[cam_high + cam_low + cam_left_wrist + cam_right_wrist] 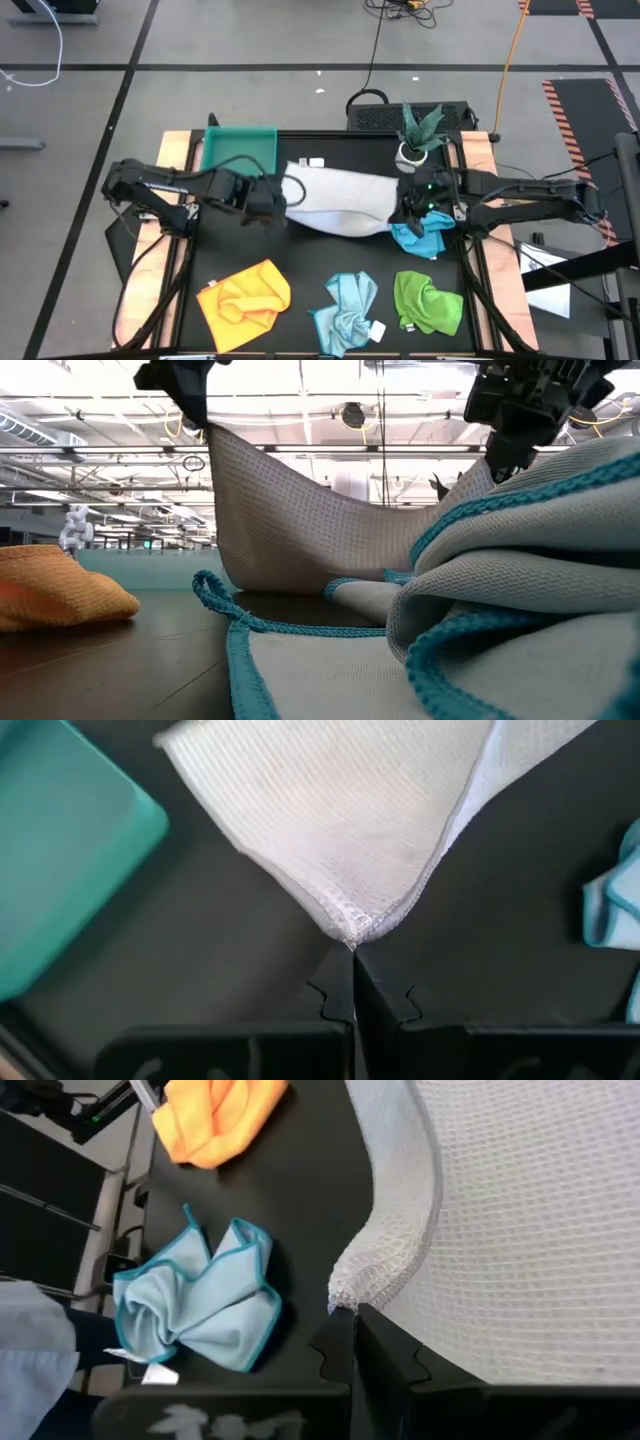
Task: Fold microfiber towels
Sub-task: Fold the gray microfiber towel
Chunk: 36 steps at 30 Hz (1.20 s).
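A white-grey towel [340, 200] hangs stretched between my two grippers over the table's middle. My left gripper [352, 965] is shut on its left corner and my right gripper [355, 1325] on its right corner. The low view shows the cloth sagging between them, its lower part [300, 575] down at the table top. A bright blue towel [422, 240] lies crumpled under the right gripper. Along the near edge lie a yellow-orange towel [245, 298], a pale blue towel [348, 305] and a green towel [428, 303], all crumpled. My left gripper pinches the towel's stitched corner tip [352, 932] between its two fingers, only at their free ends. The fingers slant steeply down from the table's left. The cloth fans out from the corner and hangs below it. My right gripper pinches the opposite corner [345, 1292], bunched at the hem, between its two fingers. It comes slanting down from the table's right. The cloth spreads away from the fingers and sags toward the left gripper.
A teal tray [238, 150] stands at the far left of the table, close behind the left arm. A potted plant [420, 135] stands at the far right. Bare dark table shows between the hanging towel and the three near towels.
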{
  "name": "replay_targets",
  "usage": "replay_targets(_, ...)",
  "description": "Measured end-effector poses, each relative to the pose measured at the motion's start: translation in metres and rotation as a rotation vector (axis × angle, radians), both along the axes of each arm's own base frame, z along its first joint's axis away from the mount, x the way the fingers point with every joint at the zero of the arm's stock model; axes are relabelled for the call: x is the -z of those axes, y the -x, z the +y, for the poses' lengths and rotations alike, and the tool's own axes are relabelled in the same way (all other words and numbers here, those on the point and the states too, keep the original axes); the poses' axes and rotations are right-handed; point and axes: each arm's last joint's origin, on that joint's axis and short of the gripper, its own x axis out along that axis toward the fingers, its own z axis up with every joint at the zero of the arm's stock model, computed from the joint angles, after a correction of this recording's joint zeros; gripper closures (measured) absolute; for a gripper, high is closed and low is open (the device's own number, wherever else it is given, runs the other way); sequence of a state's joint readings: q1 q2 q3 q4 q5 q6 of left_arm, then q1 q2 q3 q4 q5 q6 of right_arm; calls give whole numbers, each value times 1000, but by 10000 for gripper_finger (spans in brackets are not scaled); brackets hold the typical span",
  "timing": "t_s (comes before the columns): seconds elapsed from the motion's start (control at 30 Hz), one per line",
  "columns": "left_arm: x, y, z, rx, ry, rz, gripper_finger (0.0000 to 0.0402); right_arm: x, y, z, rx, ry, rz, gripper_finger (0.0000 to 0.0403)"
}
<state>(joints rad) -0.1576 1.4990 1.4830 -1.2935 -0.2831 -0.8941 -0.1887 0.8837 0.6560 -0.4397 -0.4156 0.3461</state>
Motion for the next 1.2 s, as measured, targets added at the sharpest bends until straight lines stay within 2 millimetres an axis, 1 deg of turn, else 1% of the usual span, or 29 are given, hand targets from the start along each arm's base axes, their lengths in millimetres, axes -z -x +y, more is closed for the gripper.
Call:
replay_targets(0.1,12,3,-12,-25,40,19,401,3,-2,9,-5,-11,5,403)
replay_targets(0.23,30,7,-26,-65,91,48,401,2,-3,21,-9,-19,9,403)
replay_targets(0.3,37,7,-33,-80,119,37,402,1,-4,28,-11,-23,3,403)
replay_targets(0.4,40,5,-45,-86,153,-15,401,0,-5,38,-18,-29,0,403)
replay_targets(0.57,38,2,-59,-109,208,-97,402,0,-4,53,-17,-47,9,403)
replay_targets(0.67,38,4,-66,-129,223,-109,401,0,-2,61,-22,-54,16,403)
replay_targets(0.83,38,7,-72,-145,220,-119,401,1,0,70,-13,-32,24,403)
replay_targets(1.0,39,8,-64,-173,167,-90,401,6,5,69,9,9,88,403)
replay_targets(1.2,43,7,-68,-156,193,-63,402,10,4,73,23,-34,144,401)
